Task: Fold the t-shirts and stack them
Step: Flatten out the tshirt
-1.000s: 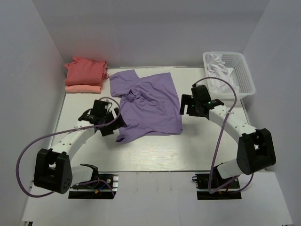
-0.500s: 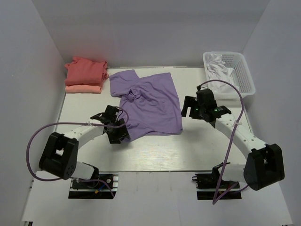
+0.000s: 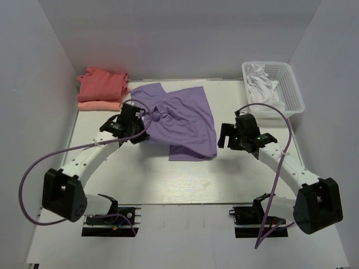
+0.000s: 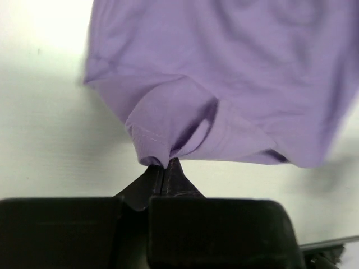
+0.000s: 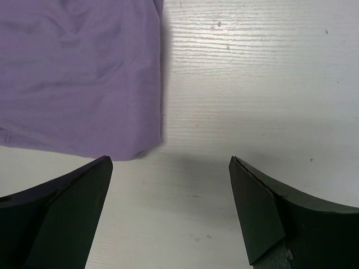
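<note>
My left gripper [image 4: 164, 168] is clenched on a hem corner of the purple shirt [image 3: 188, 120], which lies spread mid-table. My right gripper [image 5: 169, 162] hangs wide apart just beside the shirt's right edge, grasping nothing. The red shirt [image 3: 102, 83] sits folded on the pink shirt [image 3: 98, 105], far left.

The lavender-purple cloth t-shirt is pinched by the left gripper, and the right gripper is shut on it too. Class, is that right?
No: the right wrist view shows the right gripper open, holding nothing, near the lavender-purple cloth t-shirt. The left gripper does pinch it.
</note>
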Controlling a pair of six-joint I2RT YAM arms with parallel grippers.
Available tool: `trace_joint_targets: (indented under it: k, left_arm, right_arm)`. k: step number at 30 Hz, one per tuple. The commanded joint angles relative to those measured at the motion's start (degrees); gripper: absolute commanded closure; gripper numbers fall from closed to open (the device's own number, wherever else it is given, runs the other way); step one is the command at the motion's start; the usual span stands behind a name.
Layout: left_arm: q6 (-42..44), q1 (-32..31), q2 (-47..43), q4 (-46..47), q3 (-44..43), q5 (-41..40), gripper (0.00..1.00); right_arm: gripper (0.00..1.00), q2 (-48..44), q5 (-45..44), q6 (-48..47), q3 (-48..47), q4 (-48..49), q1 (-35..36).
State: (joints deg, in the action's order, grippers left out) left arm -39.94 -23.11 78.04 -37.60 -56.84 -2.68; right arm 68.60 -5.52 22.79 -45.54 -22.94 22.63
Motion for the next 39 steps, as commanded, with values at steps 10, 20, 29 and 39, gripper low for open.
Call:
trace_joint_targets:
  k: [10,20,29,39]
  left_arm:
    - [6.28,-0.27,-1.93,2.01,-16.97,4.96,1.0]
    - [6.55,1.05,1.5,-5.98,-29.2,-10.3,1.0]
    - [9.7,1.05,10.36,-9.67,-45.51,-13.23,1.0]
    - [10.59,1.58,17.41,-16.71,-55.75,-24.74,1.0]
  right_arm:
    - [0.1,-1.63,4.81,-1.25,4.49,3.95,2.41]
    - [0.1,2.77,6.22,-0.55,5.81,5.97,4.88]
    - [0.1,8.13,10.08,-0.2,3.53,9.3,7.77]
    - [0.1,12.87,9.39,-0.37,-0.51,9.84,13.92]
